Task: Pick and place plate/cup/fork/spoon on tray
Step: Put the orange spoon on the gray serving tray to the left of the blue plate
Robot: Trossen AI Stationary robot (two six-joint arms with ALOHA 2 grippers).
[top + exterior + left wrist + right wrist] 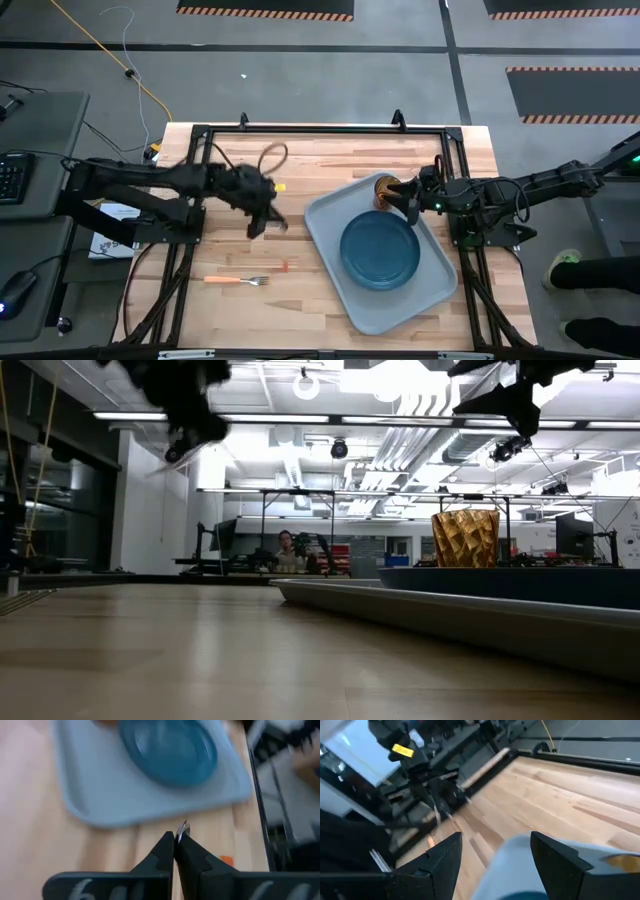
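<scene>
My left gripper [262, 216] hangs above the bare table left of the tray, shut on a thin silver utensil, the spoon [184, 827]; only a short silver bit shows past the fingertips. The pale grey-blue tray [330, 215] lies at centre right. The dark blue plate [380, 250] rests flat on it, and the amber cup [387, 188] stands upright at its far corner. My right gripper [410, 205] is open and empty above the tray's far edge, beside the cup. The orange-handled fork [238, 281] lies flat on the table near the front. My left gripper pinches the spoon between its two shut fingers; a short silver end [184, 827] sticks out past the tips. The fingers themselves hide the rest of the hold. The spoon is lifted clear of the table, as the low view shows my gripper [188, 422] high above it.
A dark metal frame [300, 130] runs along the table's far and side edges. A small yellow tag is fixed on my left gripper. Bare wood [250, 250] lies between the fork and the tray. A person [287, 545] shows far behind in the room.
</scene>
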